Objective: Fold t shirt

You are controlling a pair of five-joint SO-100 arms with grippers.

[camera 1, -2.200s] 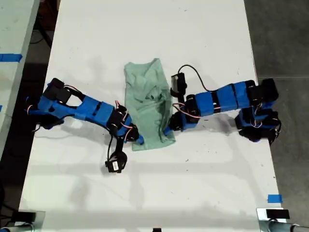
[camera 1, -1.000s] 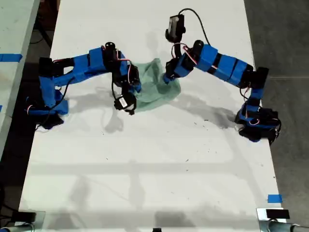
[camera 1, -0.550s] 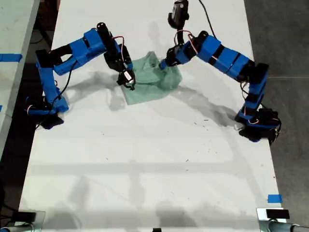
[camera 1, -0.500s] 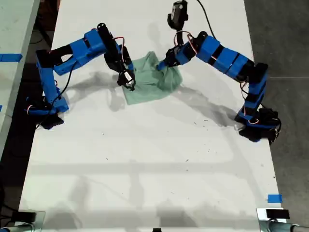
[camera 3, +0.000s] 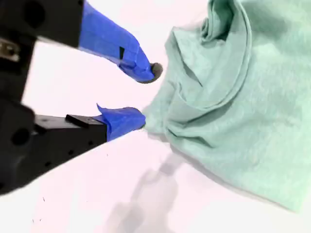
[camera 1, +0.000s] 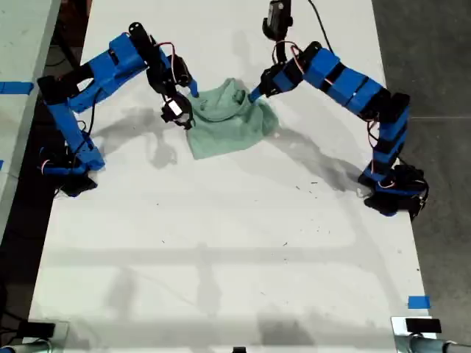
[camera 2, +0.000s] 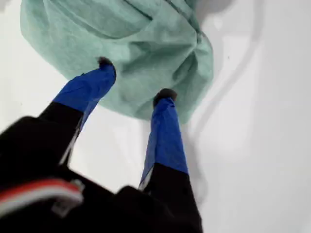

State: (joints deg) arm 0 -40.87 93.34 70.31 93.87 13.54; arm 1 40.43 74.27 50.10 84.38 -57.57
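The pale mint-green t shirt (camera 1: 228, 125) lies bunched and folded over on the white table (camera 1: 221, 257), toward its far end. My first gripper (camera 1: 255, 93) belongs to the arm on the exterior view's right. It is open at the shirt's far right corner, its fingertips (camera 2: 165, 94) over the edge of the t shirt (camera 2: 146, 39) and its jaws (camera 2: 135, 77) apart. My second gripper (camera 1: 193, 93), on the arm at the exterior view's left, is open (camera 3: 148, 94) too. One of its fingertips (camera 3: 138, 119) touches the corner of the t shirt (camera 3: 233, 107).
Both arm bases stand at the table's side edges in the exterior view. A blue tape mark (camera 1: 418, 302) sits near the table's lower right corner there. Another table with blue tape (camera 1: 15, 87) runs along the exterior view's left. Dark floor lies to the right.
Both grippers carried the shirt's near end up the table and over its far half, folding it. Since half a second ago they have opened and drawn slightly back from the cloth.
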